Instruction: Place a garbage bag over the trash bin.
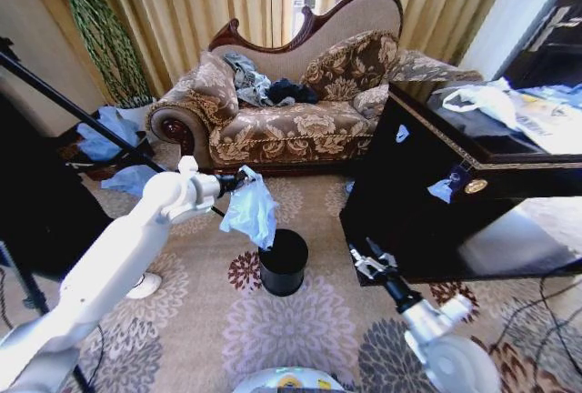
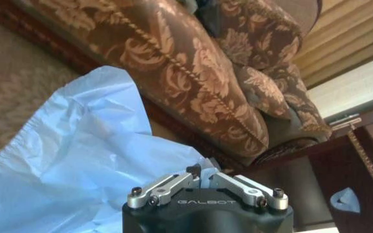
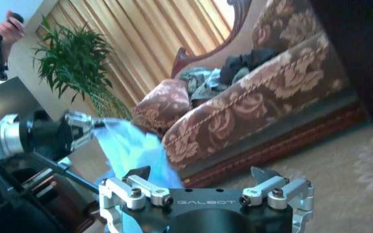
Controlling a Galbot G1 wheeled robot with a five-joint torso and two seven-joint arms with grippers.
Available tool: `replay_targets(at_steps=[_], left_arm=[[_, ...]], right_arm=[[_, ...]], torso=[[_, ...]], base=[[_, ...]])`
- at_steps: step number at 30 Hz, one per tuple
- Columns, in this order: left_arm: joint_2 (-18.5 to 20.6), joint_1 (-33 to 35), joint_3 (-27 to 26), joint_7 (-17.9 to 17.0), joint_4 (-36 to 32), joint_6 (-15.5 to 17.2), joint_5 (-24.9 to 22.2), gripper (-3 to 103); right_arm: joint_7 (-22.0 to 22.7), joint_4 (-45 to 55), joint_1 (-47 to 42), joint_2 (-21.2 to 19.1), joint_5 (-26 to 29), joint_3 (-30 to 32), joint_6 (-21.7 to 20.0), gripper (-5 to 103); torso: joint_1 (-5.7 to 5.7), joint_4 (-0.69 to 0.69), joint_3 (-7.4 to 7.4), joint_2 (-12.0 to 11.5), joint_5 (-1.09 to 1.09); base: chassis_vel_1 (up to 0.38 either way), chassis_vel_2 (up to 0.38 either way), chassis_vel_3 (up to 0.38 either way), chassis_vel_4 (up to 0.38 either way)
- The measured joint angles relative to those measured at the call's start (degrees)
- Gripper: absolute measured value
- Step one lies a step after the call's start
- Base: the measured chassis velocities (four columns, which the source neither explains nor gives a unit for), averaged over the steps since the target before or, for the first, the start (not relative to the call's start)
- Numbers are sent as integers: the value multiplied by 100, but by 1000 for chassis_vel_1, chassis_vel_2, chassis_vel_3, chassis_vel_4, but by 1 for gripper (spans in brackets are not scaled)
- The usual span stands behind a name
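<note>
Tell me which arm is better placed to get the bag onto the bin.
Probably left: the left gripper is shut on the bag, which hangs just above the bin. The right gripper is open, beside the bin.

"GALBOT" on both grippers' housings

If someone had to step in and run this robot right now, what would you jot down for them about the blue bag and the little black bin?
Left gripper: shut on the garbage bag, holding it by its top in the air, in front of the sofa.
Right gripper: open, holding nothing, low beside the dark cabinet.
Trash bin: upright on the carpet, no liner in it. The bag's lower end hangs just over the bin's rim on the robot's left side.
Done: bag picked up and brought to the bin.
Left: open the bag's mouth, lower it in, and fold the edge over the rim.
</note>
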Motion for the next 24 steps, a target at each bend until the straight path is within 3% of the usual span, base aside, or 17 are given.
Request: replay_targets(at_steps=[2, 12, 16, 18, 20, 24], left_arm=[[0, -80, 40, 6, 27, 0, -17, 0], [54, -485, 269, 52, -25, -80, -159, 0], [76, -487, 552, 243, 17, -68, -26, 0], [48, -539, 737, 382, 81, -28, 157, 0], [-61, -743, 1055, 756, 272, 66, 706, 0], [-311, -1155, 1361, 1042, 548, 115, 1052, 0]], right_arm=[[44, -8, 49, -4, 18, -65, -16, 102], [247, -189, 627, -17, 167, -845, -129, 93], [241, -531, 999, 76, 31, -1374, -121, 93], [229, -683, 1153, 130, -78, -1606, -101, 92], [223, -834, 1309, 216, -179, -1856, -79, 91], [205, -903, 1388, 293, -260, -1959, -64, 90]], torso=[[0, 0, 0, 0, 1], [0, 0, -1, 0, 0], [0, 1, -1, 0, 1], [0, 1, -1, 0, 1], [0, 1, -1, 0, 0], [0, 1, 0, 0, 2]], base=[[0, 0, 0, 0], [0, 0, 0, 0], [0, 0, 0, 0], [0, 0, 0, 0], [0, 0, 0, 0], [0, 0, 0, 0]])
